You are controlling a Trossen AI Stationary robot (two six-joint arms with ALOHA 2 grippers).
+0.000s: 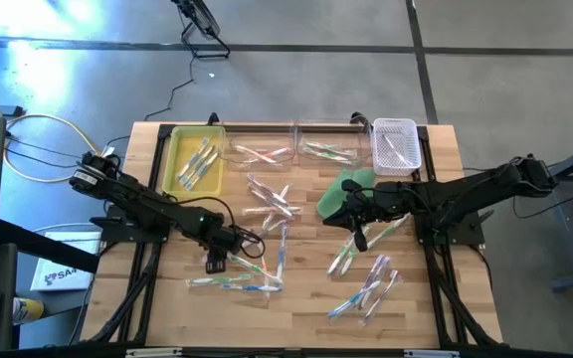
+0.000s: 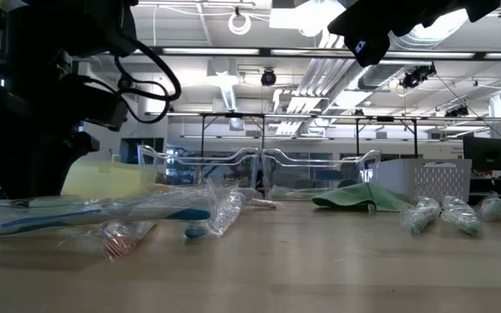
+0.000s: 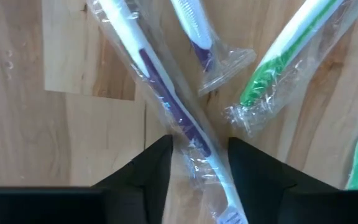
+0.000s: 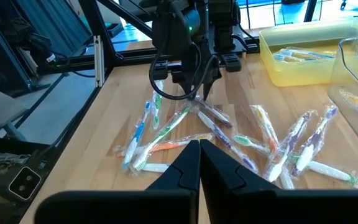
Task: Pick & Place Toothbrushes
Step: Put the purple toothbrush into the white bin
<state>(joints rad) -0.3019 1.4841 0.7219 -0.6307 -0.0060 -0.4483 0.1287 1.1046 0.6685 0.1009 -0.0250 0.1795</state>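
Note:
Several wrapped toothbrushes (image 1: 272, 199) lie scattered flat on the wooden table, more at the near right (image 1: 366, 288). My left gripper (image 3: 199, 163) points straight down near the table's near left (image 1: 217, 261). Its open fingers stand on either side of a white toothbrush with a purple stripe (image 3: 160, 93), which lies flat in its clear wrapper. Green toothbrushes (image 3: 278, 68) lie beside it. My right gripper (image 4: 199, 155) is shut on nothing and hovers level above the table's middle (image 1: 338, 211), by the green cloth (image 1: 344, 191). My left gripper comes from above with one finger (image 3: 157, 158) on each side of the purple toothbrush's handle (image 3: 197, 140), across its length. The wrapper's edges reach both fingers; whether the fingers press on it I cannot tell. The toothbrush lies on the table.
At the far edge stand a yellow tray (image 1: 179, 149) with a few toothbrushes in it, two clear trays (image 1: 262, 134) (image 1: 331, 134) with toothbrushes, and a white basket (image 1: 411, 159). A blue toothbrush (image 2: 103, 213) lies near the table's front left.

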